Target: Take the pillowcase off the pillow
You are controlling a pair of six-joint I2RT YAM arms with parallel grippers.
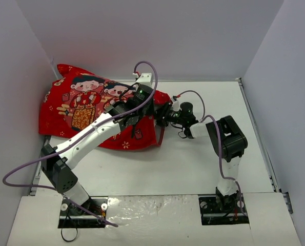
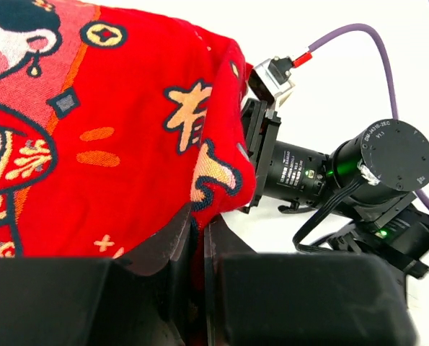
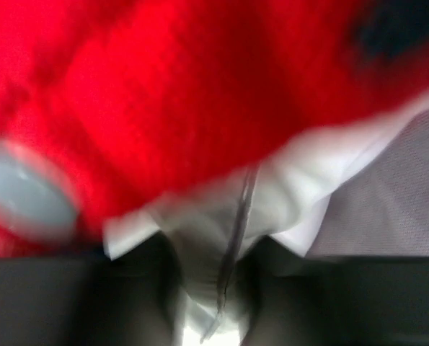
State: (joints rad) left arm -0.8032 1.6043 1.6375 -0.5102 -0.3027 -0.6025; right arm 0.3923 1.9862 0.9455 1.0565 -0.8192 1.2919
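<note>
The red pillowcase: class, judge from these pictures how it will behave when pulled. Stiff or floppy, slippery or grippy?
Probably floppy: the pillowcase folds and bunches where the left gripper pinches it. Its woven surface looks coarse, so it likely grips rather than slips. It may drag on the white pillow inside.

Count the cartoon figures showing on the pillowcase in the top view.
2. Both are printed on the pillowcase: the left figure near its middle, and the right figure beside it, partly covered by the left arm. More may be hidden underneath.
</note>
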